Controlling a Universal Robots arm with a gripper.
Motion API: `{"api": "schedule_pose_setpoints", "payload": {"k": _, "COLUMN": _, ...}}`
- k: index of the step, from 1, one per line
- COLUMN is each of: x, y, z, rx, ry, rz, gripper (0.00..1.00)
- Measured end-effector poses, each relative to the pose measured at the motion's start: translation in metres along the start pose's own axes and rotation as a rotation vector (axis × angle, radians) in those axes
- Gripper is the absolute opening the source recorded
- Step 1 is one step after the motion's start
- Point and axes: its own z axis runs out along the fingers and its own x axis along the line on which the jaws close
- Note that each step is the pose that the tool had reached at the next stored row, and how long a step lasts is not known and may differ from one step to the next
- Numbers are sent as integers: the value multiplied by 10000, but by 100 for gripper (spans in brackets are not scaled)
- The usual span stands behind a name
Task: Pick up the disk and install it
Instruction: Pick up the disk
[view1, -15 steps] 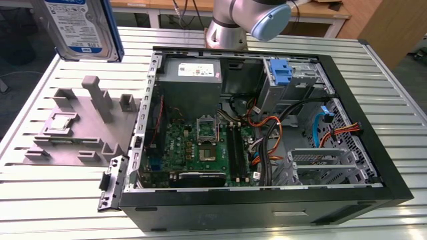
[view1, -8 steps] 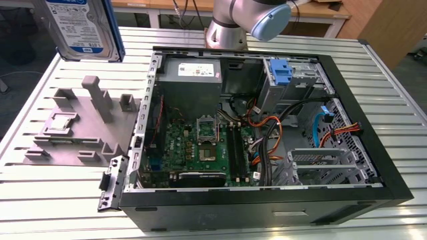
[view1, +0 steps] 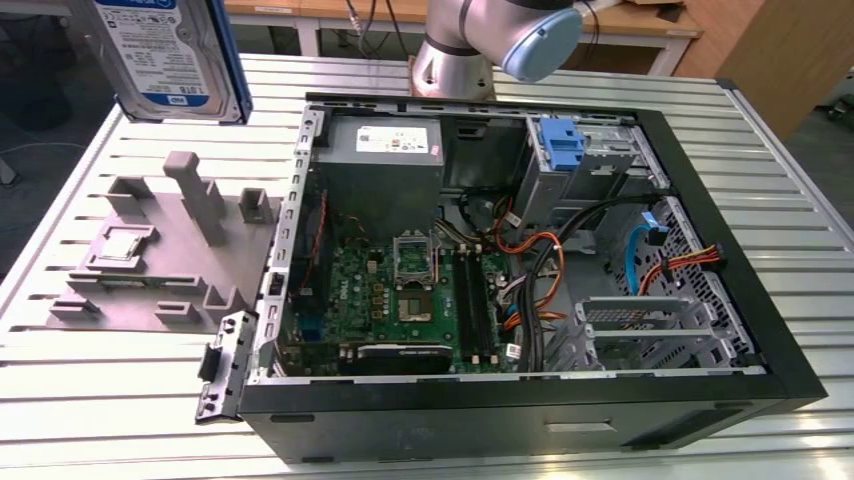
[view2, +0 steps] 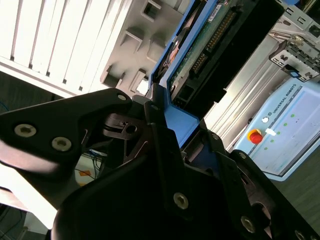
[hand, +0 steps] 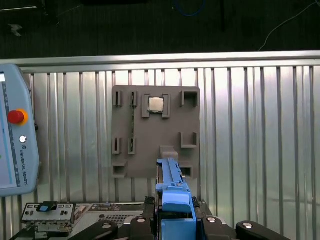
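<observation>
Blue carrier frame is sitting between the jaws. In the second wrist view the gripper (view2: 172, 125) is pinching the disk (view2: 215, 40) by the end of that frame, jaws closing on it from both sides with no gap showing. Pick-up is looking done, by my read. In the exterior view the disk is hanging label-out in the air at the exterior view's left, above the grey fixture plate (view1: 174, 260) and the slatted table (view1: 747, 180), touching neither. The first wrist view is looking down along the disk's edge, which is lining up over the side of the plate nearest the computer case (view1: 534, 405). A small chip (hand: 155, 104) is lying in one of the plate's pockets, apart from the disk. Install is not yet done. The case is lying open on the table and the disk is hovering outside its walls. It is well apart from the metal drive cage (view1: 654, 325) at the exterior view's right, and from the blue latch (view1: 561, 145) near the power-supply box (view1: 384, 145). I'm judging this at roughly half: grasp and lift are done, while carrying the disk to the case and seating it are left. Grip is looking square in both wrist views, as far as I can tell.
</observation>
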Motion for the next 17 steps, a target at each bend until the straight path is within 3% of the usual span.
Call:
{"api": "schedule_pose_setpoints", "payload": {"k": 12, "x": -1, "y": -24, "z": 0, "rx": 0, "ry": 0, "rz": 0, "gripper": 36}}
{"api": "schedule_pose_setpoints", "payload": {"k": 14, "x": -3, "y": -66, "z": 1, "rx": 0, "ry": 0, "rz": 0, "gripper": 36}}
{"api": "schedule_pose_setpoints", "payload": {"k": 17, "x": -3, "y": -71, "z": 1, "rx": -1, "ry": 0, "rz": 0, "gripper": 36}}
